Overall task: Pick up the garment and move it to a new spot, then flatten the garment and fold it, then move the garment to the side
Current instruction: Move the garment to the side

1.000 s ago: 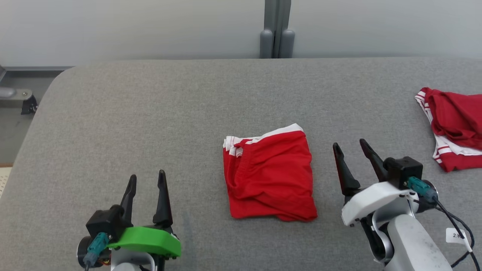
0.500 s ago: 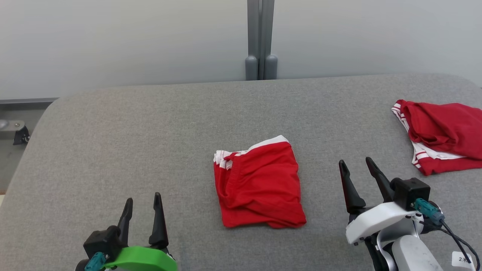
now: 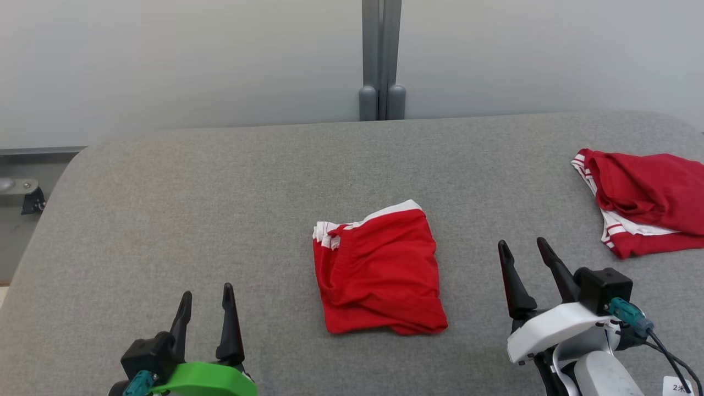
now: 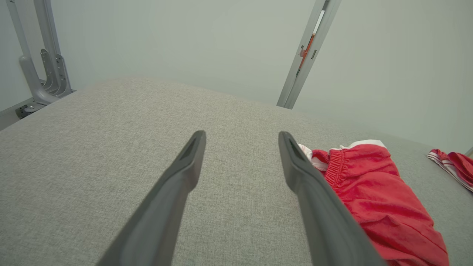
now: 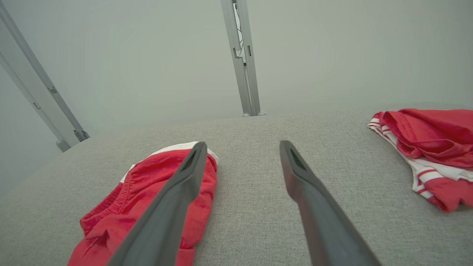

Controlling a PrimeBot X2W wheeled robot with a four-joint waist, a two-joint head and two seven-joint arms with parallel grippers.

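Garment (image 3: 379, 269): red shorts with a white waistband, folded into a rough rectangle, lying near the middle of the grey fabric-covered surface (image 3: 181, 198). The waistband edge faces the far side, and white trim bunches at the far-left corner. The near edge is slightly rumpled, with a soft fold running across it. Nothing touches it.

Left end effector (image 3: 207, 290): low at the near left in the head view, well apart from the garment, with a green housing (image 3: 203, 379) behind it. Its two dark fingers (image 3: 231, 324) are parted with a clear gap and nothing between them. In the left wrist view, bare grey cloth shows in the gap, and the garment lies to the right, past the right-hand finger.

Right end effector (image 3: 521, 243): near and to the right of the garment, not touching it, with a white housing (image 3: 555, 330) and a cable (image 3: 660, 352) trailing from the wrist. Its fingers are likewise spread and hold nothing. In the right wrist view, the garment sits behind the left-hand finger, and grey cloth shows through the gap.

Second red garment (image 3: 643, 201): white-striped trim, loosely heaped at the far-right edge of the surface, well apart from the first.

Behind the surface: a pale wall (image 3: 165, 66), with a grey metal upright (image 3: 380, 60) at centre.
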